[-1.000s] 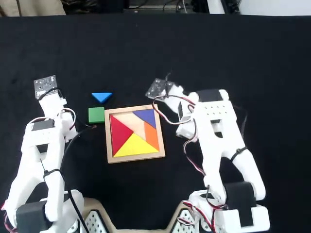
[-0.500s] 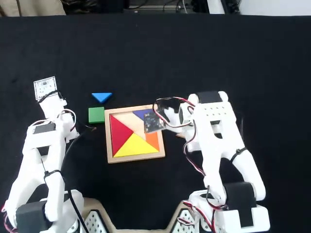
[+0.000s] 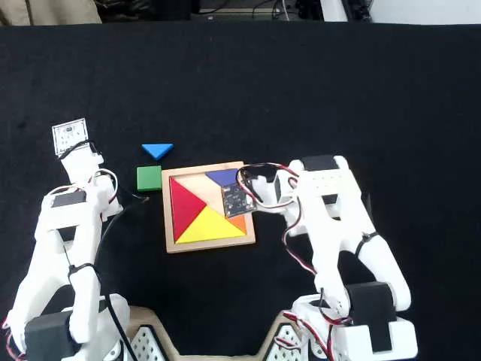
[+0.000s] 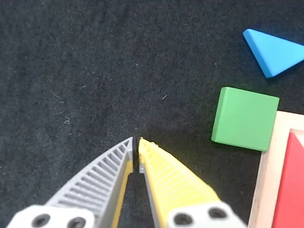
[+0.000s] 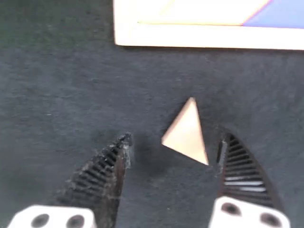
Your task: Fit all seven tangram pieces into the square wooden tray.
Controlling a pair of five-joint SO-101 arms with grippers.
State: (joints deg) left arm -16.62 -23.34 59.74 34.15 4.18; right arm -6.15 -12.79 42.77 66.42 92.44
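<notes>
Triangle piece [image 5: 186, 134] between wide-spread right fingers [image 5: 102, 173], close to one; left fingers [image 4: 166, 175] together.

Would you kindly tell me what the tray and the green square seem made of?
The tray looks like pale bare wood: a matte, light tan rim. The green square is probably painted wood, given its smooth, even colour and thick crisp edges, though plastic cannot be ruled out.

Black cloth-covered tabletop [image 3: 376, 90]. Beyond its far edge: dark cables [image 3: 259, 9] and, at one corner, a beige object [image 3: 52, 10].
</notes>
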